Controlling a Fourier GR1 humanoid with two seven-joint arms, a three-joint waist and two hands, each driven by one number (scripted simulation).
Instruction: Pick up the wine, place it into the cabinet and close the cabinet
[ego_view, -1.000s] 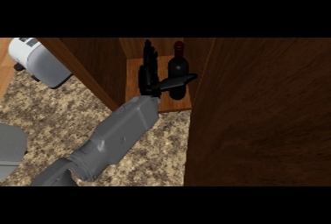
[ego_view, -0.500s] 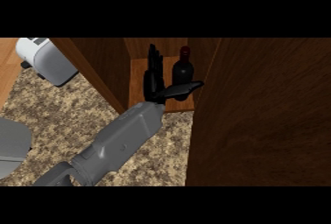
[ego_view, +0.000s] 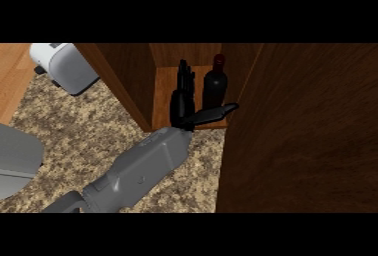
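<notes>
Wine (ego_view: 215, 80) stands upright inside the cabinet (ego_view: 310, 125); the hand (ego_view: 184, 102) is open just left of it, door edge crowding the thumb.

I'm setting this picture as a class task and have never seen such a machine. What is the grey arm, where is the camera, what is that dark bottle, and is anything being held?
The camera sits at the robot's head and looks steeply down at a speckled counter. The grey tube rising from the bottom is a forearm ending in a black hand; which arm it is cannot be told from this view. The hand reaches into an open wooden cabinet. The wine bottle stands upright on the cabinet floor. The fingers are straight, the thumb points towards the bottle's base, and nothing is held. The large dark wooden panel on the right is the cabinet door, open. A white and grey appliance stands at upper left.
</notes>
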